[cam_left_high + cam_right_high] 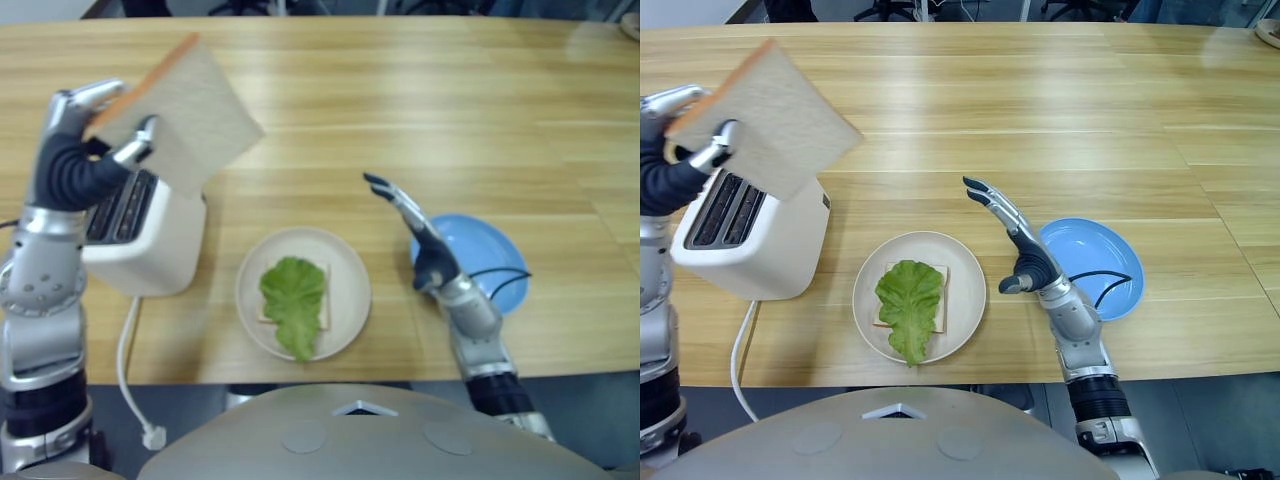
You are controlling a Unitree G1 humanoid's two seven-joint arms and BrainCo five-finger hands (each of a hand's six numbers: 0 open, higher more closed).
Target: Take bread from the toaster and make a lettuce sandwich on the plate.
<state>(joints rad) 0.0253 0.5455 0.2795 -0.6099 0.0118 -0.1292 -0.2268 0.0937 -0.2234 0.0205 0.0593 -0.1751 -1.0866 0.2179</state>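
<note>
My left hand (80,150) is shut on a slice of bread (190,115), holding it tilted in the air above the white toaster (150,235) at the table's left. A beige plate (350,300) lies near the front edge in the middle. On it rests another bread slice (324,310) with a green lettuce leaf (294,300) covering most of it. To the right of the plate my right hand (420,235) hovers with its fingers stretched out, holding nothing.
A blue bowl (495,260) sits just behind my right hand at the front right. The toaster's white cord (128,370) hangs over the table's front edge. Bare wooden tabletop (400,100) stretches behind the plate.
</note>
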